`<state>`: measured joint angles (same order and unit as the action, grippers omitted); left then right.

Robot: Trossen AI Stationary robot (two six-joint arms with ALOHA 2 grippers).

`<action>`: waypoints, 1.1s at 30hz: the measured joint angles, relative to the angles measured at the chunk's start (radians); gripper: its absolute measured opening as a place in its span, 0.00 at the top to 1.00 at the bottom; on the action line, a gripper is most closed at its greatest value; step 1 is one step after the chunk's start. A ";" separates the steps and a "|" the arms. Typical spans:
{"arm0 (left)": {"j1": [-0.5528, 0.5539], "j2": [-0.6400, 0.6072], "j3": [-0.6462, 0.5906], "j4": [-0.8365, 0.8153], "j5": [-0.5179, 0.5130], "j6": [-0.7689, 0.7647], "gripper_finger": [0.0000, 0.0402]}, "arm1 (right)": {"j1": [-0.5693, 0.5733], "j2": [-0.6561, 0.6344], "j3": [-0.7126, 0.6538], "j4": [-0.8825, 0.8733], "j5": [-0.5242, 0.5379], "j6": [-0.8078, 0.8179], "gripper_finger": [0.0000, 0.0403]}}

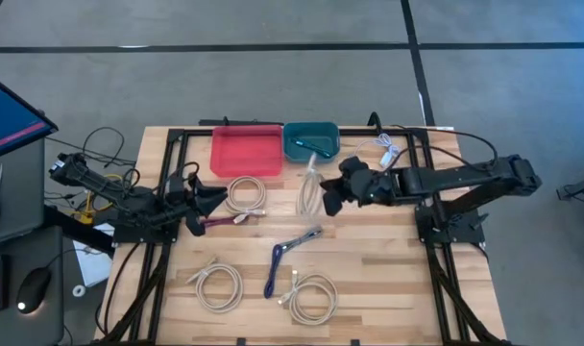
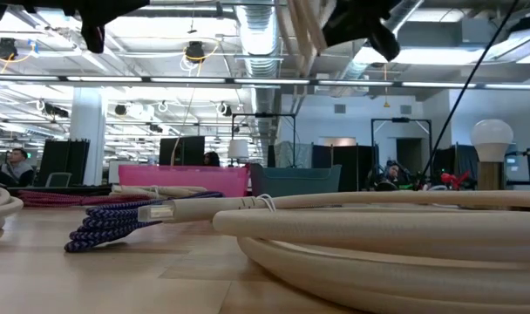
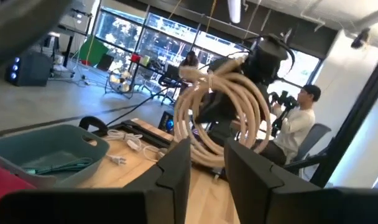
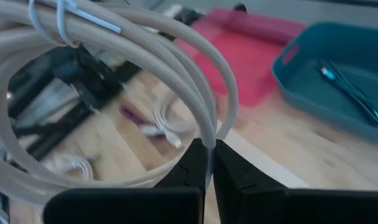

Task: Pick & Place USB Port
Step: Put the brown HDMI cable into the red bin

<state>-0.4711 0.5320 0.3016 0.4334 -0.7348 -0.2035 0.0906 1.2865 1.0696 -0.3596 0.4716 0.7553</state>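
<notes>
Wooden slatted table (image 1: 369, 269) in open-plan workshop; right hand (image 1: 327, 197) clamping beige cable coil (image 1: 311, 192), left hand (image 1: 198, 200) parted.

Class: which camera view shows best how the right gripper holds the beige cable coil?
The right wrist view: the right gripper pinches the beige cable coil shut. The high view shows the coil edge-on; the left wrist view shows it dangling; the low view barely shows it.

Bare wood lies open along the table (image 1: 388, 279) on the right arm's side, toward the near edge. The middle is crowded: a cream cable coil (image 1: 246, 194) sits just before the red tray (image 1: 244, 151), a blue braided cable (image 1: 284, 258) crosses the centre, and two more cream coils (image 1: 218, 284) (image 1: 311, 296) lie near the front. The teal bin (image 1: 311, 140) blocks the far edge beside the tray.
</notes>
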 joint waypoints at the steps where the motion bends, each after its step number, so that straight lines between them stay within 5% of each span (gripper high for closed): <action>1: 0.000 0.000 0.000 -0.001 0.006 0.013 0.74 | -0.007 0.010 0.001 0.023 -0.002 -0.004 1.00; 18: -0.001 0.088 0.000 0.011 0.037 0.094 0.67 | -0.048 0.292 0.068 0.536 -0.055 0.004 1.00; 33: 0.000 0.092 0.000 0.039 0.085 0.066 0.70 | -0.055 0.512 0.321 0.502 -0.087 -0.032 1.00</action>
<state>-0.4713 0.6239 0.3016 0.4728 -0.6498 -0.1379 0.0359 1.7985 1.3909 0.1420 0.3846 0.7231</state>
